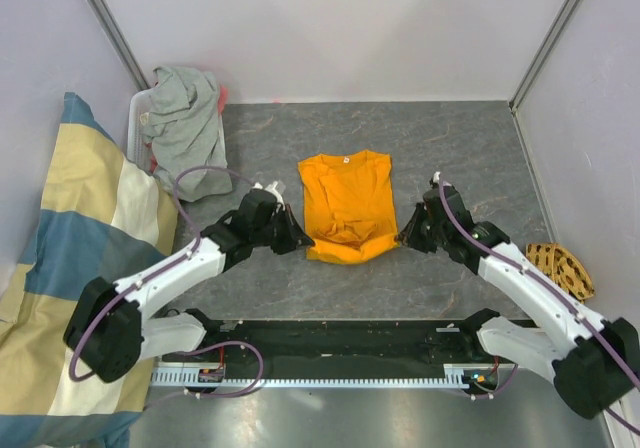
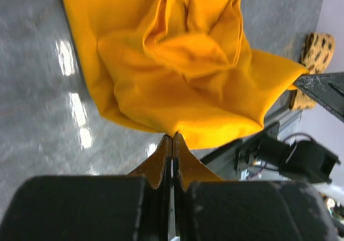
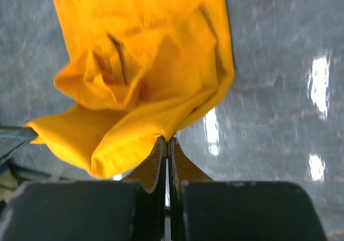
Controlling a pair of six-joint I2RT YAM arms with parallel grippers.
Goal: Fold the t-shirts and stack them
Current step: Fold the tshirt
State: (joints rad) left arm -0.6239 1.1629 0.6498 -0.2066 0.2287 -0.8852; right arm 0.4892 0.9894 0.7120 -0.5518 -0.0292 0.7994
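Left gripper (image 2: 172, 139): fingers pressed together, pinching the near-left hem corner of the orange t-shirt (image 1: 347, 203).
Right gripper (image 3: 166, 140): likewise closed, nipping the near-right hem corner.
Orange t-shirt: centre of the table (image 1: 460, 148), collar away from me, sides apparently tucked in, near hem bunched up between my 2 grippers.
Grey t-shirt (image 1: 185, 118): crumpled heap in the white bin (image 1: 134, 133) at the far left, well apart from the orange one.
Done: by my reading, only the side folds on 1 of 2 tees.
Left: carry the hem up to the collar, fold the grey tee, stack both.
Top view only: grey tee, bin, cream-and-blue cloth (image 1: 80, 228), and how square the orange tee lies.
Wrist views only: closed tips meeting fabric, and the deep creases in the bunched hem, which the top view flattens out.
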